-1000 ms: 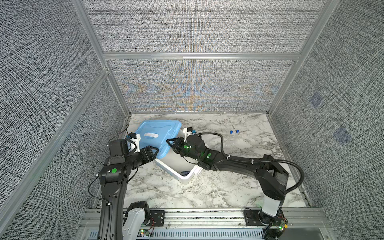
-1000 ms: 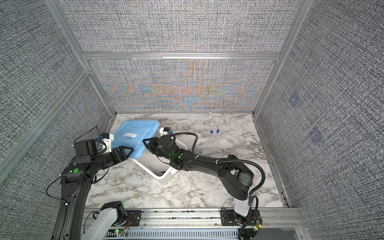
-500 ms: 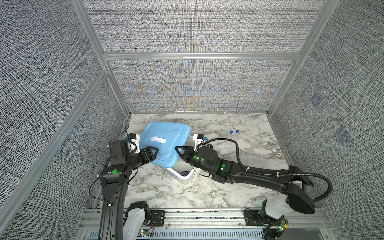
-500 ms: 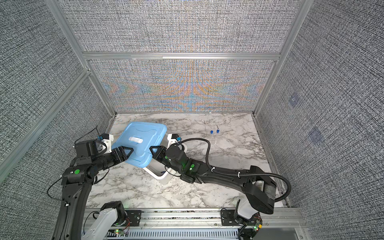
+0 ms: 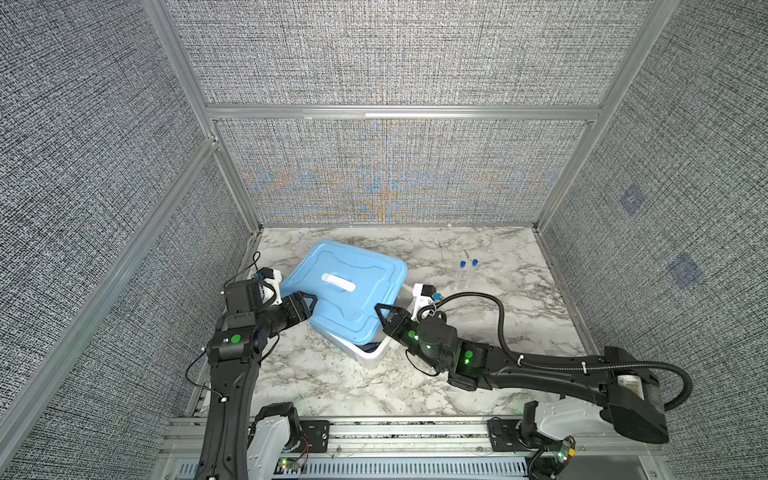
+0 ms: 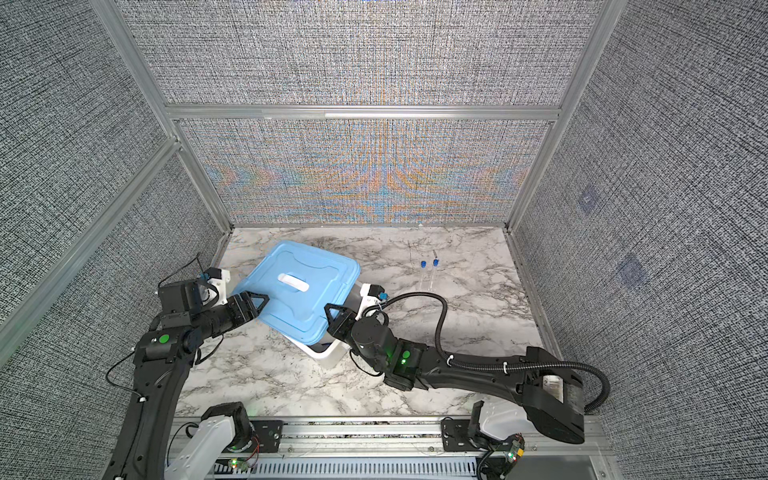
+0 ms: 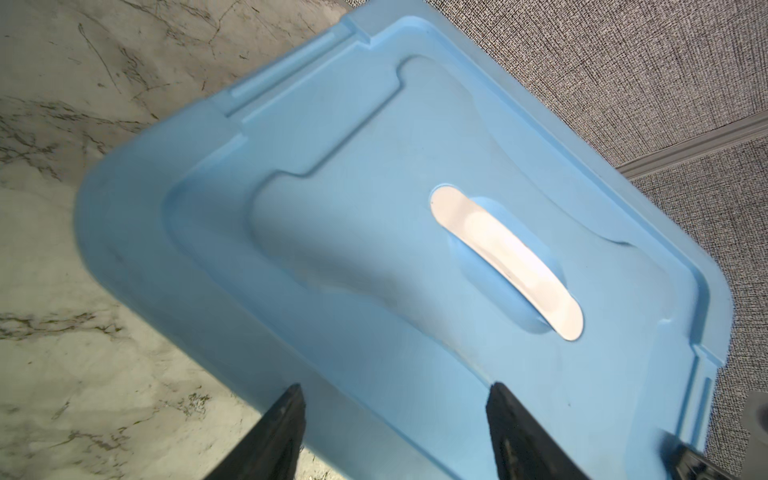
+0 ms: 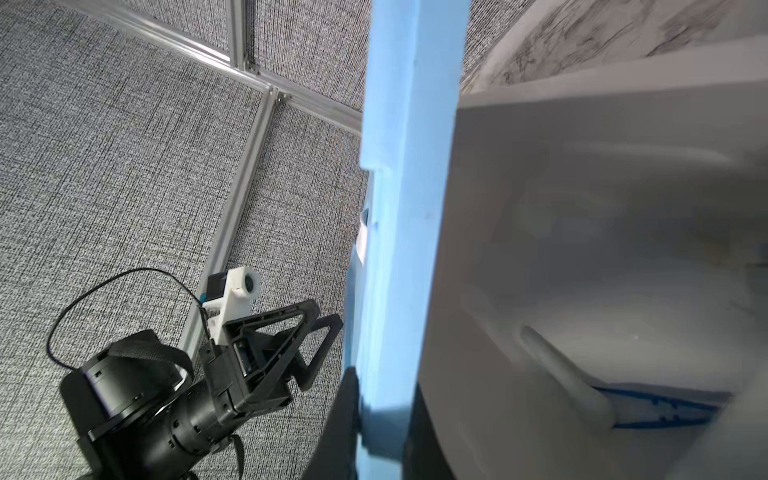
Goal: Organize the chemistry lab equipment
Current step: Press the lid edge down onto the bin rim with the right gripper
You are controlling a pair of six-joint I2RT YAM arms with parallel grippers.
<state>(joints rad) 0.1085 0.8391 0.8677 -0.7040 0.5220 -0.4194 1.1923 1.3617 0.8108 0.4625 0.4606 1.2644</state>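
Observation:
The flat blue lid (image 5: 345, 291) (image 6: 297, 286) with a white handle lies tilted over the white tub (image 5: 372, 355) (image 6: 328, 353) and hides most of it. My right gripper (image 5: 382, 313) (image 8: 382, 386) is shut on the lid's near-right rim (image 8: 409, 208), one jaw on each face. At the lid's left edge my left gripper (image 5: 309, 305) (image 7: 395, 386) stands open, its fingertips spread beside the blue surface (image 7: 374, 232). Two clear tubes with blue caps (image 5: 467, 274) (image 6: 428, 274) lie side by side on the marble at the back right.
The right wrist view looks into the tub's pale inside (image 8: 582, 249), where a blue-edged piece (image 8: 665, 409) lies at the bottom. Grey fabric walls with metal frames enclose the marble table (image 5: 478, 332) on three sides. The right arm's cable (image 5: 494, 307) loops above the table.
The lid has moved right, from leaning off the tub's back-left side to lying over the tub. The right arm swung out and lower. The left gripper barely moved.

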